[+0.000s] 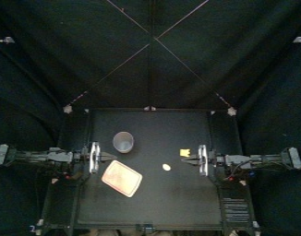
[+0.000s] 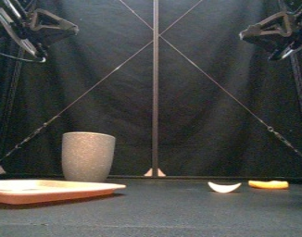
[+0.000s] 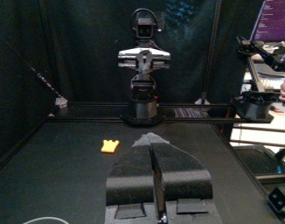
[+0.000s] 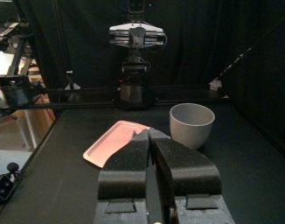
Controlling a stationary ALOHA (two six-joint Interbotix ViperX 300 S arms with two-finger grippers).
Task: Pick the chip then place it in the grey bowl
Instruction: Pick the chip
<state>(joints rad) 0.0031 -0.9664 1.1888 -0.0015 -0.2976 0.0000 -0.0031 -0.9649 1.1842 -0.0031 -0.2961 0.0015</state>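
Dim overall, light mostly fr. the front.

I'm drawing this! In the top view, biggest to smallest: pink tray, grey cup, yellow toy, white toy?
1. pink tray
2. grey cup
3. yellow toy and white toy: alike, both tiny

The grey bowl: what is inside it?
Seen from above, the grey bowl looks empty. From the front, its wall hides the inside.

top: overhead, down | front: table-level, near | wrists: opposed | shared: grey cup [image 1: 124, 141]
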